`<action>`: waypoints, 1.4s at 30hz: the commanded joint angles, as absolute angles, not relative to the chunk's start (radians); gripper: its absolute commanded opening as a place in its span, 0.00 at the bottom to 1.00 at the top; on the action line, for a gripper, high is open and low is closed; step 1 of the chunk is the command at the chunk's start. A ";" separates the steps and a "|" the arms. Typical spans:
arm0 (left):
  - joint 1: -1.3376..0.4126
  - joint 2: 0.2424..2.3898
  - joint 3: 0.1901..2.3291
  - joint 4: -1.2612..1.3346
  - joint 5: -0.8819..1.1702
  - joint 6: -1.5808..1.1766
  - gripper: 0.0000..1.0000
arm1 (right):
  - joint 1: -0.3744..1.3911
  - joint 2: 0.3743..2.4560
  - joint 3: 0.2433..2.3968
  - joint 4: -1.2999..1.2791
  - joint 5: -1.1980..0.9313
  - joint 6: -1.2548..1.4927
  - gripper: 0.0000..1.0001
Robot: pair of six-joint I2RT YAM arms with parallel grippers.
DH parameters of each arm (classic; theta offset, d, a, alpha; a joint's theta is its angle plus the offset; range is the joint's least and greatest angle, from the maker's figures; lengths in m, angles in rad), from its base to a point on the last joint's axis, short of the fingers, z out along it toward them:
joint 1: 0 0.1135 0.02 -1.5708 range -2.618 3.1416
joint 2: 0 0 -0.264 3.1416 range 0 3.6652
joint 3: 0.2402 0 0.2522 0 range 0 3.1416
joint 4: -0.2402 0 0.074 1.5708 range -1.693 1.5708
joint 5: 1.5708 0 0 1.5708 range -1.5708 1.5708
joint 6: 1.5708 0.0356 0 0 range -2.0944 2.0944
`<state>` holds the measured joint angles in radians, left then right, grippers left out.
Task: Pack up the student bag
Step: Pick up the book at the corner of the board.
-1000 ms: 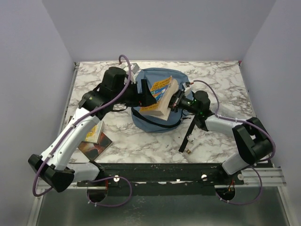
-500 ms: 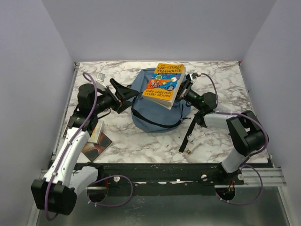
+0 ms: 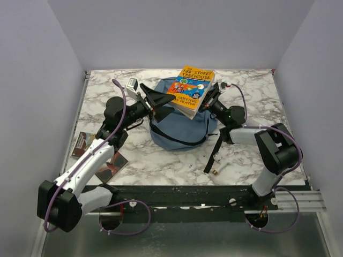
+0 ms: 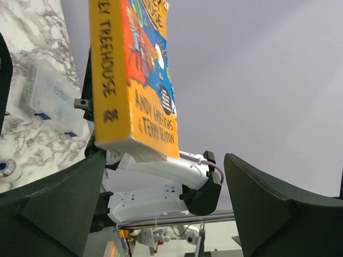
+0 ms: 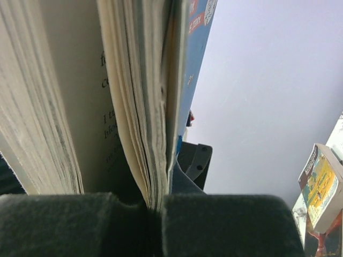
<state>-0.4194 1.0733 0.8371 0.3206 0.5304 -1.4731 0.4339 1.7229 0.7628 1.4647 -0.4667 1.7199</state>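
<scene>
Student bag (image 3: 179,128) lies mid-table on the marble table (image 3: 257,101), with its black strap (image 3: 215,145) trailing toward the near right. Right gripper (image 3: 207,101) is clenched on the page edge of an orange-and-blue paperback (image 3: 193,90), holding it tilted in the air over the bag's far side. Left gripper (image 3: 162,105) is spread wide with nothing between its fingers, just left of the paperback and apart from it. A second book (image 3: 84,142) and a third book (image 3: 113,164) lie near the left table edge.
</scene>
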 commanded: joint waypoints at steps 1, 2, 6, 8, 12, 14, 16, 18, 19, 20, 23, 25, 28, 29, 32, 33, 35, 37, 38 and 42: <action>-0.426 1.162 0.875 0.428 0.533 -1.509 0.89 | 0.442 1.694 0.800 1.609 -0.426 1.708 0.01; -0.425 1.175 0.881 0.433 0.544 -1.507 0.87 | 0.441 1.684 0.790 1.602 -0.425 1.705 0.00; -0.421 1.228 0.899 0.530 0.594 -1.487 0.74 | 0.439 1.649 0.749 1.587 -0.410 1.708 0.01; -0.421 1.227 0.907 0.538 0.562 -1.435 0.63 | 0.439 1.630 0.744 1.565 -0.402 1.713 0.01; -0.441 1.193 0.894 0.540 0.466 -1.363 0.49 | 0.448 1.591 0.746 1.513 -0.405 1.684 0.05; -0.448 1.189 0.897 0.540 0.454 -1.351 0.41 | 0.450 1.562 0.727 1.463 -0.397 1.672 0.10; -0.448 1.192 0.894 0.540 0.458 -1.366 0.31 | 0.451 1.538 0.712 1.435 -0.398 1.656 0.19; -0.443 1.193 0.895 0.543 0.462 -1.370 0.15 | 0.451 1.515 0.694 1.405 -0.405 1.629 0.33; -0.438 1.192 0.901 0.545 0.469 -1.366 0.07 | 0.450 1.500 0.679 1.387 -0.394 1.616 0.40; -0.426 1.187 0.907 0.545 0.478 -1.359 0.00 | 0.443 1.487 0.655 1.368 -0.384 1.607 0.50; -0.360 1.146 0.909 0.543 0.498 -1.342 0.00 | 0.410 1.475 0.595 1.349 -0.383 1.601 0.67; -0.293 1.111 0.893 0.543 0.534 -1.343 0.00 | 0.380 1.497 0.559 1.394 -0.428 1.616 0.69; -0.178 1.074 0.872 0.543 0.638 -1.346 0.00 | 0.319 1.528 0.510 1.468 -0.526 1.650 0.75; -0.148 1.070 0.871 0.542 0.693 -1.334 0.00 | 0.286 1.534 0.507 1.472 -0.573 1.651 0.76; -0.076 1.074 0.880 0.528 0.858 -1.267 0.00 | 0.204 1.530 0.527 1.425 -0.698 1.605 0.80; -0.065 1.077 0.884 0.510 0.916 -1.233 0.00 | 0.188 1.523 0.556 1.376 -0.730 1.575 0.83; -0.056 1.089 0.890 0.453 1.009 -1.161 0.00 | 0.179 1.512 0.653 1.198 -0.824 1.463 0.86; -0.055 1.089 0.894 0.356 1.061 -1.066 0.00 | 0.179 1.490 0.740 1.032 -0.868 1.346 0.88; -0.057 1.082 0.905 0.277 1.068 -0.974 0.00 | 0.179 1.472 0.777 0.969 -0.873 1.284 0.88; -0.074 1.036 1.033 -0.274 0.885 -0.512 0.00 | 0.181 1.381 1.009 0.420 -0.787 0.850 0.97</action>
